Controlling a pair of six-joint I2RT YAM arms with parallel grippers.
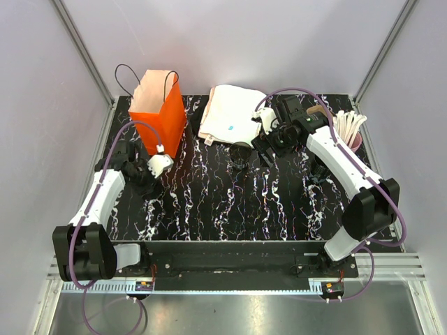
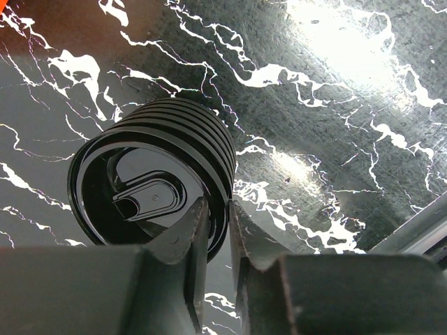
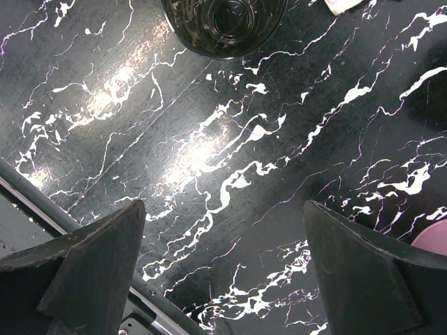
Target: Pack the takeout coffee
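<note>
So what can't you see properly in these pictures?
Inside the orange bag: top view, its paper sides hide it.
Ribbed black cup: top view, the left gripper covers it, and it's black on a black table.
Round black thing: right wrist view, cut off by the top edge.
Pink cup: right wrist view, only a corner sliver shows.

A robotics lab cell. Grey panels [image 1: 237,42] and aluminium rails [image 1: 82,52] box in a marbled table [image 1: 230,206]. Left arm [image 1: 103,194] and right arm [image 1: 342,160] are bolted on.
</note>
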